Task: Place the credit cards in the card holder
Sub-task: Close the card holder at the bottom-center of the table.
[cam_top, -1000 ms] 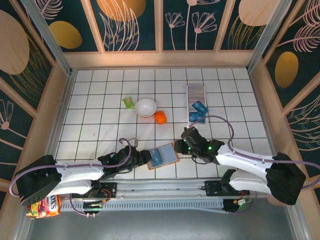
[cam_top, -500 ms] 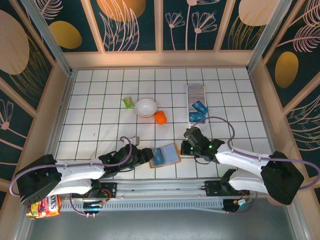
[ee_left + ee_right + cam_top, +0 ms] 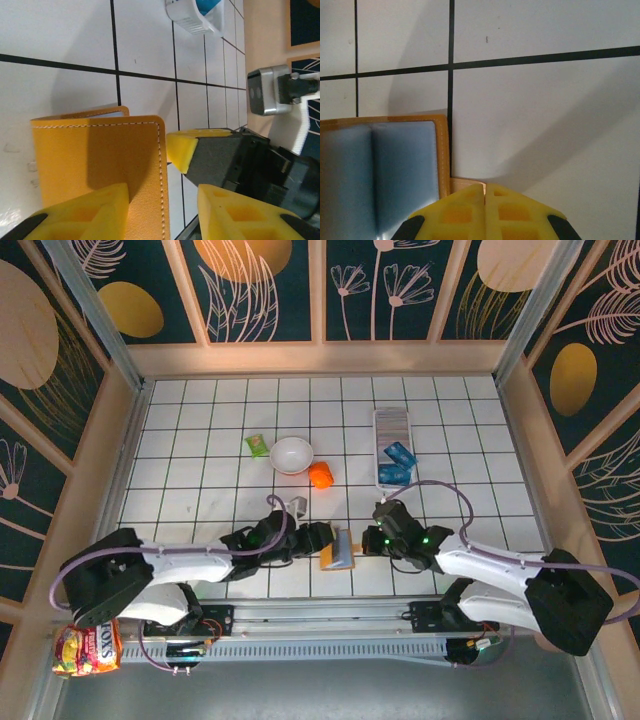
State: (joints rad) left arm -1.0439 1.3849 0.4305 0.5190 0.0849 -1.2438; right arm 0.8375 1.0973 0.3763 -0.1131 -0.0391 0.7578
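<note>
Closing the wallet [image 3: 100, 150].
Right tool [image 3: 485, 187] was clenched, perhaps on its corner; left tool [image 3: 162, 197] stood released; next: fold it shut.

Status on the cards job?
Done: can't tell whether credit cards sit in the card holder. In hand: the wallet, with the left gripper open at its cover and the right gripper shut at its edge. Left: any cards inside it; can't tell.

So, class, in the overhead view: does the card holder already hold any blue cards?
Can't tell; blue packets show inside the white tray, toward its near end.
</note>
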